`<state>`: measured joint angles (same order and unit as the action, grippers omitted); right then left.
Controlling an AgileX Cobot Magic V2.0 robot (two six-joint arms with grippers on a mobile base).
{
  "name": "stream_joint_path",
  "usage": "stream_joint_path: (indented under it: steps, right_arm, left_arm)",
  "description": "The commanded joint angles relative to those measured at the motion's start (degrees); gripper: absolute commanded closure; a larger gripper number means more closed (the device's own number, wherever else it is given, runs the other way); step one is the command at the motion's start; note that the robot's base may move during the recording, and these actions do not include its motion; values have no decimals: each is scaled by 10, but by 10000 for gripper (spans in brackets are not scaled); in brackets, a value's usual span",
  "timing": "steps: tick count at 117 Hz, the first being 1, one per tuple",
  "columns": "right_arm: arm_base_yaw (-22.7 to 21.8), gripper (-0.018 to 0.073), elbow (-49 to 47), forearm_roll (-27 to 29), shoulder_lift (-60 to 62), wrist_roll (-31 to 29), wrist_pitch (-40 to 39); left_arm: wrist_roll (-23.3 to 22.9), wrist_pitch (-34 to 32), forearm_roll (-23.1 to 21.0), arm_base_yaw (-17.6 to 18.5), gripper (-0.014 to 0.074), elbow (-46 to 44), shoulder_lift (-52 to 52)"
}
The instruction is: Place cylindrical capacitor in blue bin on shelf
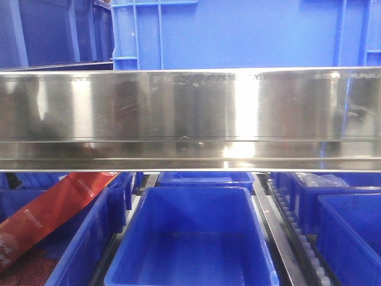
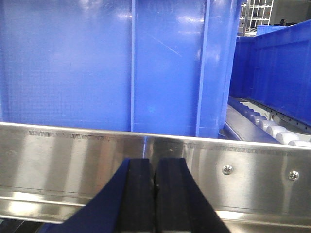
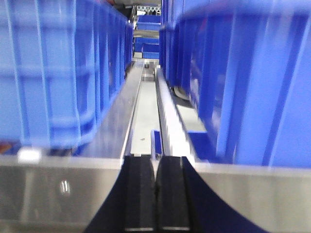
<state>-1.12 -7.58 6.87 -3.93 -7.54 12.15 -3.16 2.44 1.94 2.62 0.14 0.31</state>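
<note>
Both grippers, left point(image 2: 154, 187) and right point(image 3: 155, 191), are pressed closed and empty, level with the shelf point(image 1: 190, 113) rail. No capacitor shows; the empty blue bin point(image 1: 193, 238) sits below that rail.

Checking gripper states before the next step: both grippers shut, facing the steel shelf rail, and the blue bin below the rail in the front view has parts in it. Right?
One thing is off. In the exterior front-facing view the blue bin below the shelf rail looks empty, only bare blue floor. The rest holds: the left gripper and right gripper are both shut, facing the rail.
</note>
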Motion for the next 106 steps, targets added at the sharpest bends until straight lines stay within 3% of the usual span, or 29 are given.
stream_joint_path:
  steps: [1,19,30,106]
  right_arm:
    - [-4,721,40,-14,32,3,-39]
    - [9,721,76,-18,39,3,-74]
    - [18,721,76,-18,39,3,-46]
    - [19,721,76,-18,39,3,-52]
  left_arm:
    - [1,-10,-3,-2,707,-1,-3]
    - [1,-10,-3,-2,707,-1,-3]
    - [1,-10,-3,-2,707,-1,-3]
    - [1,-10,-3,-2,707,-1,-3]
